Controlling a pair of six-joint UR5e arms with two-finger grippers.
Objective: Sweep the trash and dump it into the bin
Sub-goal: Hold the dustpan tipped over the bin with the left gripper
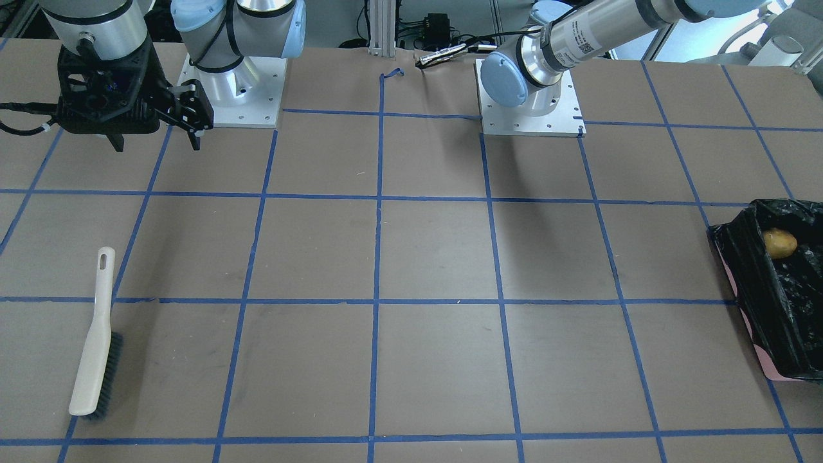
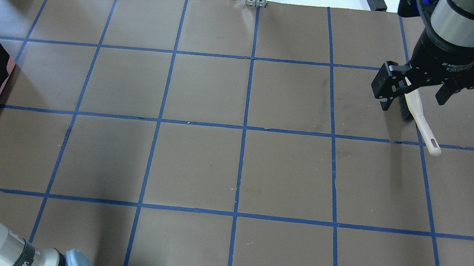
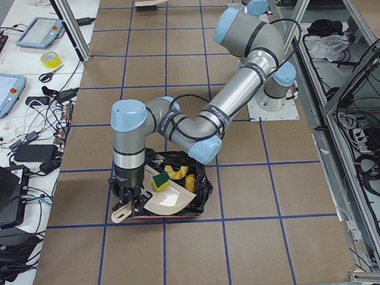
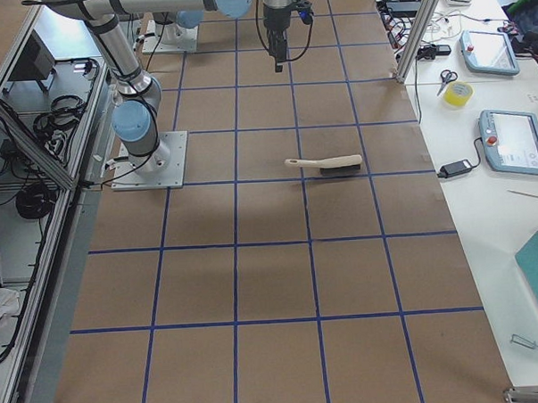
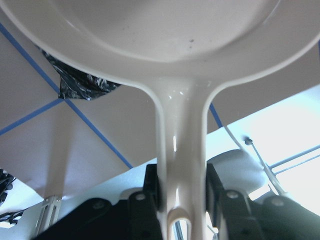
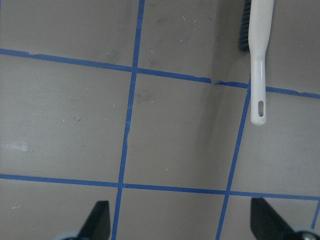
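Left gripper [image 3: 131, 199] with dustpan [image 3: 172, 197] over bin [image 3: 204, 183]

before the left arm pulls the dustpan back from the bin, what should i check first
1. Grip on the dustpan handle: ok, the left gripper is shut on it.
2. Dustpan over the bin: ok, tipped into the black liner.
3. Potato in the bin: ok.
4. Sponge and peel off the pan: not yet, the sponge still sits on it.
5. Right gripper out of the way: ok, open, raised, apart from the brush lying on the table.
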